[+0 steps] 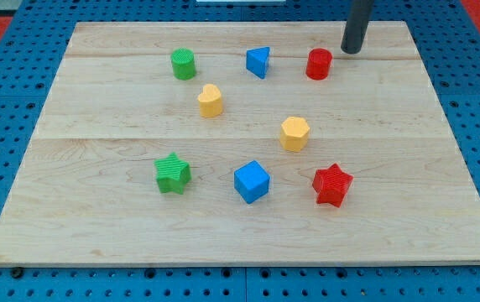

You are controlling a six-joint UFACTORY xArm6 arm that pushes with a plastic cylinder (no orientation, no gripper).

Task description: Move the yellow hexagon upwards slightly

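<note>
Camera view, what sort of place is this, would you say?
Probably a robotics lab bench: a wooden board lies on a blue perforated mounting table, with small coloured blocks like the yellow hexagon spread out. My tip sits right of the red cylinder.

Yellow hexagon (294, 133); red star (332, 184), faintly ribbed, seemingly.

blks 8 total | grn 2: cyl (184, 64), star (173, 174) | blu 2: triangle (258, 61), cube (252, 181) | red 2: cyl (319, 64), star (332, 184) | yel 2: heart (211, 100), hex (294, 133)
</note>
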